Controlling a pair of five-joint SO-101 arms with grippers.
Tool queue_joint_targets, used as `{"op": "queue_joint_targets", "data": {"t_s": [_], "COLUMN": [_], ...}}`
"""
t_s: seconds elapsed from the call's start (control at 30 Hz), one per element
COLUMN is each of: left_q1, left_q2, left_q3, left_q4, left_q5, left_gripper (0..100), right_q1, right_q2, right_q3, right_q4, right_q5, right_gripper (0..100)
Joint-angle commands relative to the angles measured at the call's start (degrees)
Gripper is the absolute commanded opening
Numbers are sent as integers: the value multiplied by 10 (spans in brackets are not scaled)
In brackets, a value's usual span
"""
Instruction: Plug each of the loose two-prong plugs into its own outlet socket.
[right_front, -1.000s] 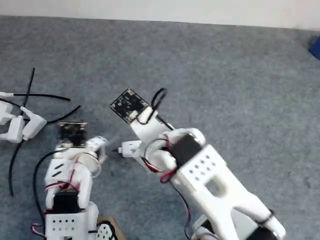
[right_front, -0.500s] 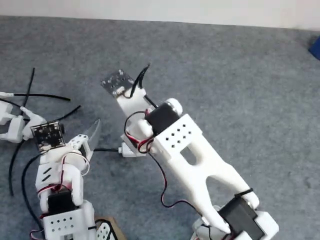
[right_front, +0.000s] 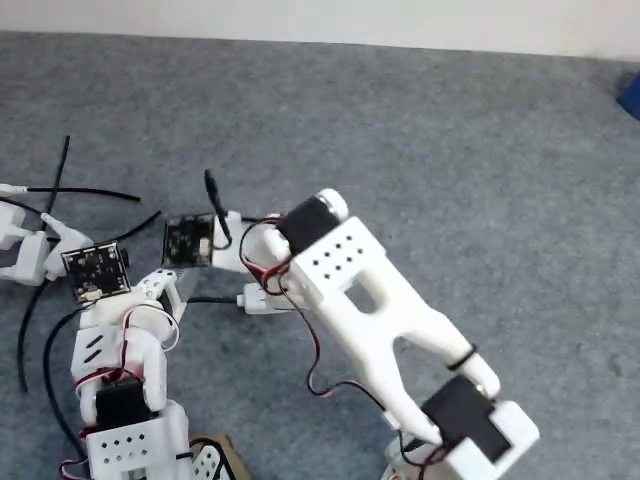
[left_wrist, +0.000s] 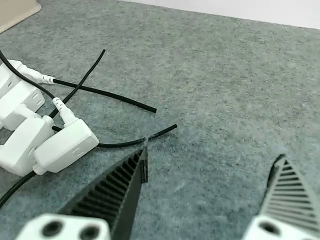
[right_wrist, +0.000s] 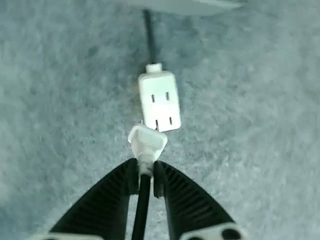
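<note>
My right fingers (right_wrist: 112, 195) pinch the limp black cord (right_wrist: 142, 205) just behind the light, hard white two-prong plug (right_wrist: 147, 141), mid-frame with prongs at the outlet block (right_wrist: 159, 101), so I judge it may swivel; gripping the plug body would steady it.

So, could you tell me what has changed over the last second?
The right tool, shut on a plug, first swung away from the robot's base, then left over the single outlet. The left tool, open, turned left toward the outlet cluster, then stopped. The outlets and cables stayed put.
</note>
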Motion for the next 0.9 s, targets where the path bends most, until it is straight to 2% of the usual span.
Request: {"op": "queue_joint_targets", "data": {"t_s": [0.0, 0.47, 0.87], "left_q1": [-3, -2, -2], "left_q2": [-4, -2, -5], "left_q3": [8, 8, 8], "left_q4": [-8, -7, -2], "left_q5": [4, 4, 4], "left_gripper": [375, 375, 375], "right_q1": [8, 0, -41], "right_q2": [11, 160, 205], "right_q3": [-33, -279, -328], "right_q4": [1, 85, 125], "right_q5": [60, 74, 198], "right_gripper": [8, 8, 8]}}
